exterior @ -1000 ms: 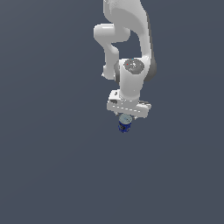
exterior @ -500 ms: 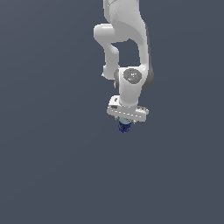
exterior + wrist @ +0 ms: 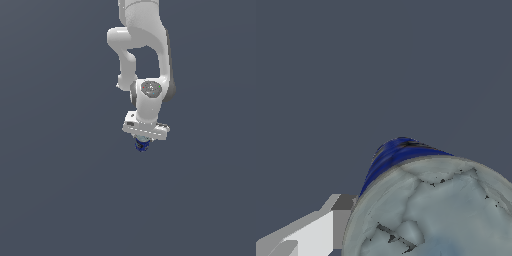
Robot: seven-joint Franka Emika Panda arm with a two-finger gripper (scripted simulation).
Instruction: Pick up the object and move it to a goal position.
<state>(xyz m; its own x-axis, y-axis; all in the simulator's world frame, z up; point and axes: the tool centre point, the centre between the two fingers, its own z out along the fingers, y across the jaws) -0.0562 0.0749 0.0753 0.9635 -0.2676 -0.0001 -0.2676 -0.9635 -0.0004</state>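
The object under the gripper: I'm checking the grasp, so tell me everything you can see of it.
The object is tiny, dark blue, and much narrower than the white gripper above it. In the exterior view its blue side and part of its pale top show, directly beneath the gripper. The wrist view shows it close up: a rounded blue side and a pale, greyish-white top with dark crack-like markings. One finger shows right beside it; actual contact is unclear.

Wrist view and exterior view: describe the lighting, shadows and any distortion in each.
Exterior view: flat, even light on a plain grey ground, no cast shadow; the object is tiny and coarse under the gripper, so the jaws cannot be made out. Wrist view: the object looms huge and cropped by the frame, its pale top mottled, blue side sharp; no glare.
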